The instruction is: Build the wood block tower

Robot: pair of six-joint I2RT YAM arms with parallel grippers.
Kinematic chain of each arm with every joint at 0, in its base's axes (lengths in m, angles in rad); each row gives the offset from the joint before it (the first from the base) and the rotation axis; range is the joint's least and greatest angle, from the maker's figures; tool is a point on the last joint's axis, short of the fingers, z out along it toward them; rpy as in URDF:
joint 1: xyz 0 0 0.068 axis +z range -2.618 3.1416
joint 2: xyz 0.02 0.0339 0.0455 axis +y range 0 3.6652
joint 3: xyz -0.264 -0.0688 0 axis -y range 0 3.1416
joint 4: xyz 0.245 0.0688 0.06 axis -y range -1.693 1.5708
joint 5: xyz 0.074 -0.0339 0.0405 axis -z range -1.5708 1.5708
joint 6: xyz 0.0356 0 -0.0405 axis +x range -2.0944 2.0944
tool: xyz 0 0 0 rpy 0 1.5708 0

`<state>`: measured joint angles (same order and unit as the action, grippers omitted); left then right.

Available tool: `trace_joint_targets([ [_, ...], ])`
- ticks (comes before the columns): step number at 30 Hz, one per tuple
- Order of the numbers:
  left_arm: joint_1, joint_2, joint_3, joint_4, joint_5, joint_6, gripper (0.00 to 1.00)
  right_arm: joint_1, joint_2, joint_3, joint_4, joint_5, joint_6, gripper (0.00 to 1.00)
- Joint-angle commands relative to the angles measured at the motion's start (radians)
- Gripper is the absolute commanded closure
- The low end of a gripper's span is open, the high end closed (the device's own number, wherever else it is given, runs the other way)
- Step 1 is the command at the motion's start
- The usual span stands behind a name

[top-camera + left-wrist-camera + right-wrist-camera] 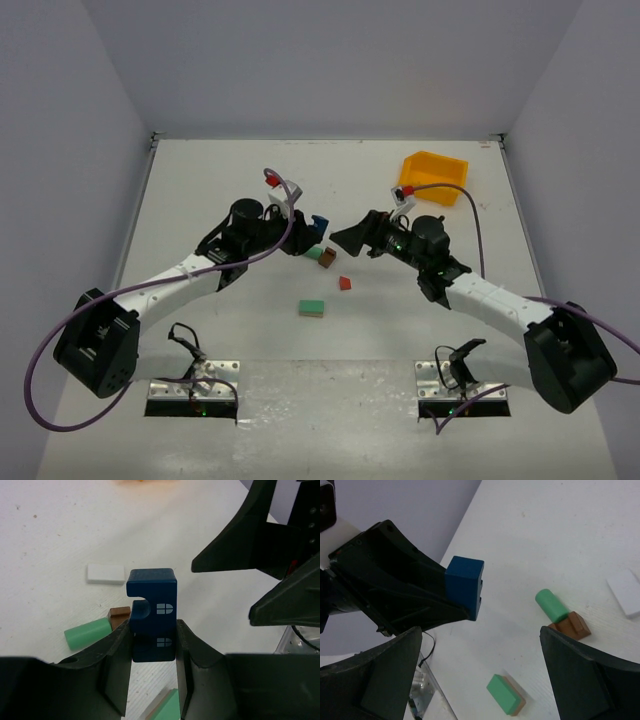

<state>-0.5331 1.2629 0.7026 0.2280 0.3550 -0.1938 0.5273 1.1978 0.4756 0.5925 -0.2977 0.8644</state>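
Note:
A dark blue notched block (pixel 151 597) with a small white window mark is held above the table, my left gripper (pixel 153 628) shut on its lower half. From above, the blue block (pixel 318 228) and left gripper (pixel 303 238) sit just left of my right gripper (pixel 350 240). The right gripper (pixel 479 635) is open and empty, facing the blue block (pixel 465 584). On the table lie a green cylinder (pixel 551 605) touching a brown piece (pixel 570 625), a green brick (pixel 506 694) on a brown layer, and a small red piece (pixel 345 283).
A yellow bin (pixel 435 175) stands at the back right. A flat white block (pixel 105 573) lies on the table beyond the blue block. The green brick (pixel 313 308) lies nearer the arm bases. The two arms' fingers are close to each other at mid-table.

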Motion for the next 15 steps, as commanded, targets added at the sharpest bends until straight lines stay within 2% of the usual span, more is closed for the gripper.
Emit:
trace_joint_targets([
  [1,-0.019,-0.012,0.000,0.105,0.035,-0.028,1.00,0.037,0.062,0.071,0.110,-0.024,0.018,0.01],
  [7,-0.031,-0.016,-0.007,0.101,0.014,-0.029,0.99,0.082,0.127,0.122,0.106,0.044,0.002,0.08],
  [15,-0.046,-0.028,-0.020,0.110,0.002,-0.033,0.99,0.119,0.172,0.164,0.071,0.156,-0.017,0.29],
])
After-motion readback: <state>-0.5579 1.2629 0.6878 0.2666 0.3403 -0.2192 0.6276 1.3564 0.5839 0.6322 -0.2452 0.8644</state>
